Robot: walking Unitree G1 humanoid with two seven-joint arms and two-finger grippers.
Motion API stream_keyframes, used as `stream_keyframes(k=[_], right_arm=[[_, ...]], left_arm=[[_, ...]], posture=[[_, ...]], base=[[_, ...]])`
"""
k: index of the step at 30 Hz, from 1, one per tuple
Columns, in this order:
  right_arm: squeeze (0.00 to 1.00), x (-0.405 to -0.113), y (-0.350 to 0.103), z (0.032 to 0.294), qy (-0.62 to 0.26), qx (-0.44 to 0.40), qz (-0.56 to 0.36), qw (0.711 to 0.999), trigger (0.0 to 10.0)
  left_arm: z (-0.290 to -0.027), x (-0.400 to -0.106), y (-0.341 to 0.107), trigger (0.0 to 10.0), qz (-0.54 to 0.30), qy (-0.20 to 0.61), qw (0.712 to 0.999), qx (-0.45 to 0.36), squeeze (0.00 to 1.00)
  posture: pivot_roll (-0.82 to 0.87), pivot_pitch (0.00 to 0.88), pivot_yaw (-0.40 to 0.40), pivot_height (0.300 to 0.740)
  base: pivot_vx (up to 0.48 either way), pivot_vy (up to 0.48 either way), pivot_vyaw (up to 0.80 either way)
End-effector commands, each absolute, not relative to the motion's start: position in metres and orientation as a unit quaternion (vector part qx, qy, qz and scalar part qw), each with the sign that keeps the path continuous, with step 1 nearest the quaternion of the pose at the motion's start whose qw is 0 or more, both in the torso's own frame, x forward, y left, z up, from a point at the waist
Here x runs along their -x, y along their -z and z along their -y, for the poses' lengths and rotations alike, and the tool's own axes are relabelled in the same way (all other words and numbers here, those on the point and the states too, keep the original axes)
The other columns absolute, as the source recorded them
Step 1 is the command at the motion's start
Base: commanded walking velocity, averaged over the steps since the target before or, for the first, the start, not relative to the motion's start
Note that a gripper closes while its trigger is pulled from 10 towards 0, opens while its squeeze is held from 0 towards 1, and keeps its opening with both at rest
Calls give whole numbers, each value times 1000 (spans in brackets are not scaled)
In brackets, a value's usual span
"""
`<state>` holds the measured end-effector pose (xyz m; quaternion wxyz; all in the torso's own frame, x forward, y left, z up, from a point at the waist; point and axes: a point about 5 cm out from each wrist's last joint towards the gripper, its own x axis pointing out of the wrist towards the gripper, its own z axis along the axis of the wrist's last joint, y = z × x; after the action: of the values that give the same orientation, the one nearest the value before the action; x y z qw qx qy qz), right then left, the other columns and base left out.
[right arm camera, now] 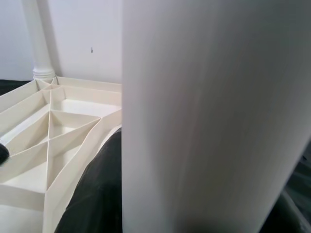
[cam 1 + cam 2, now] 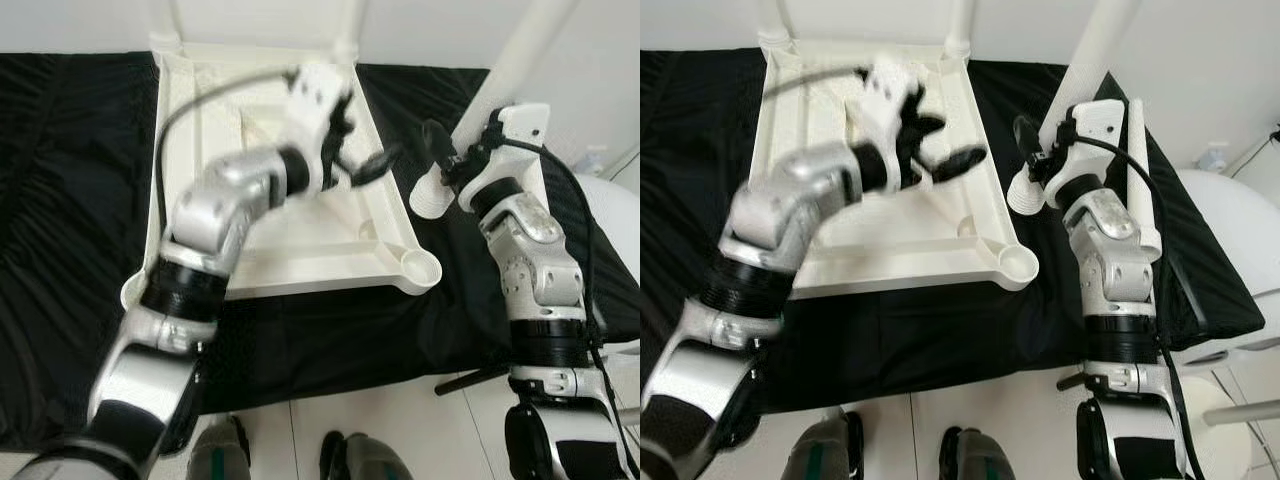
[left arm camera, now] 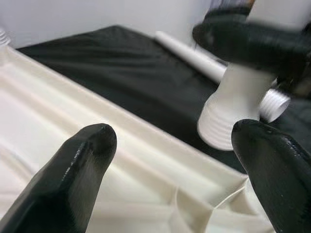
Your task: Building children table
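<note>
The white table top (image 2: 300, 250) lies upside down on a black cloth, with two legs (image 2: 958, 25) standing in its far corners. Its near right corner socket (image 2: 420, 268) holds nothing. My left gripper (image 2: 365, 160) hovers open over the top's right side, blurred; its fingers (image 3: 77, 170) stand wide apart in the left wrist view. My right gripper (image 2: 450, 155) is shut on a white table leg (image 2: 510, 70), held tilted just right of the top, lower end (image 2: 1025, 195) above the cloth. That leg (image 1: 209, 116) looms close in the right wrist view.
Another white leg (image 2: 1137, 170) lies on the black cloth (image 2: 70, 200) behind my right arm. A round white object (image 2: 1230, 210) stands at the far right. My feet (image 2: 225, 450) rest on a pale floor at the cloth's near edge.
</note>
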<state>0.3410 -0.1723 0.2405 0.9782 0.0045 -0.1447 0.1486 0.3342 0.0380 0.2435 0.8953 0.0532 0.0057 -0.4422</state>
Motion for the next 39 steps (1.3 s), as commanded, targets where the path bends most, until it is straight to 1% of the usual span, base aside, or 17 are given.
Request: stream_keyframes(k=[1,2,6,8,9,10,12,16,24,29,35,39], right_arm=[[0,-337,-243,174,-144,-1,161,976,10000],[0,-336,-242,173,-144,-2,161,976,10000],[0,-335,-241,172,-145,-4,160,976,10000],[0,-335,-239,172,-145,-4,159,977,10000],[0,-335,-239,172,-145,-4,159,977,10000],[0,-336,-238,172,-145,-4,158,977,10000],[0,-336,-238,171,-145,-4,159,977,10000],[0,-337,-238,171,-147,-2,160,976,10000],[0,-338,-239,171,-147,-2,160,976,10000],[0,-338,-238,170,-148,-1,161,976,10000],[0,-338,-238,169,-149,2,162,975,10000],[0,-338,-238,167,-153,4,164,975,10000]], left_arm=[[-32,-328,-244,10000,15,447,892,-73,0],[-30,-325,-234,10000,11,443,892,-88,0],[-29,-320,-220,10000,10,436,892,-118,0],[-27,-313,-203,10000,18,440,883,-159,0],[-27,-313,-203,10000,18,440,883,-159,0],[-25,-306,-192,10000,29,448,874,-186,0],[-24,-304,-189,10000,31,455,869,-190,0],[-21,-296,-173,10000,21,486,845,-221,0],[-18,-293,-167,10000,22,501,829,-246,0],[-17,-289,-160,10000,28,516,811,-275,0],[-16,-287,-155,10000,28,525,797,-297,0],[-13,-286,-145,10000,12,535,784,-315,0]], posture=[[21,104,-90,740],[25,106,-94,740],[29,106,-96,740],[30,105,-97,740],[30,105,-97,740],[33,106,-99,740],[34,106,-100,740],[38,100,-104,740],[35,97,-106,740],[35,91,-105,740],[34,83,-103,740],[31,70,-98,740]], base=[[0,0,0],[0,0,0],[0,0,0],[0,0,0],[0,0,0],[0,0,0],[0,0,0],[0,0,0],[0,0,0],[0,0,0],[0,0,0],[0,0,0]])
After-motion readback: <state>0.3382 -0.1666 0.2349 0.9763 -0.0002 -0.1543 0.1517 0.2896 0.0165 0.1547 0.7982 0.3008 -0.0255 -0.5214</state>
